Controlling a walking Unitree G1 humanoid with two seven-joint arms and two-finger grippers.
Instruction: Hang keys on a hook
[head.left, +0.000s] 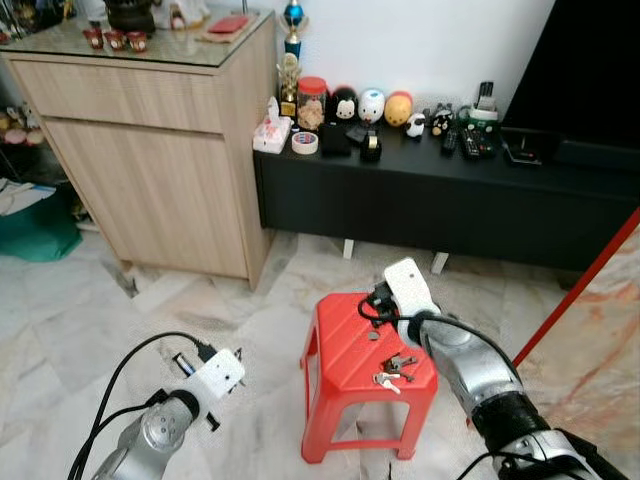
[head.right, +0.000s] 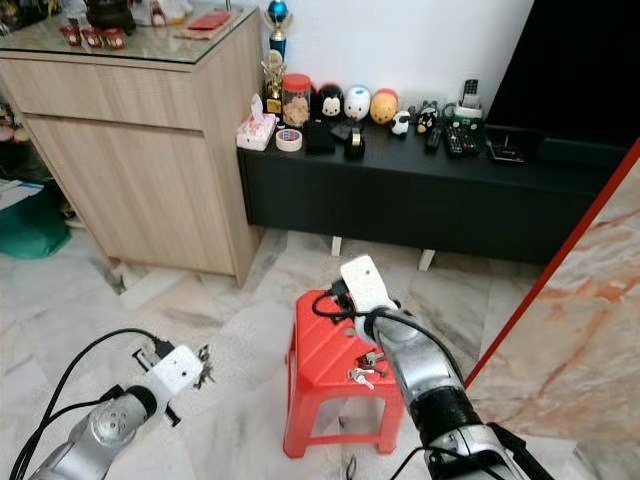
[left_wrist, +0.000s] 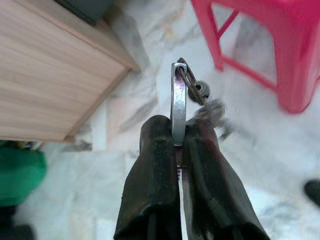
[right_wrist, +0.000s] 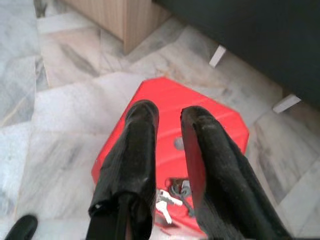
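Nearest me, at seven o'clock, my left pincer (left_wrist: 179, 142) is clenched on a flat silver key ring (left_wrist: 178, 102), its small keys (left_wrist: 212, 111) dangling blurred over the grey marble floor (head.left: 60, 330). At five o'clock my right pincer (right_wrist: 169, 120) hangs released above the red plastic stool (head.left: 345, 350), where a second bunch of silver keys (head.left: 393, 371) lies on the seat. Farther off, at eleven o'clock, stands a light wooden cabinet (head.left: 150, 170); at one o'clock, a low black TV bench (head.left: 440, 205).
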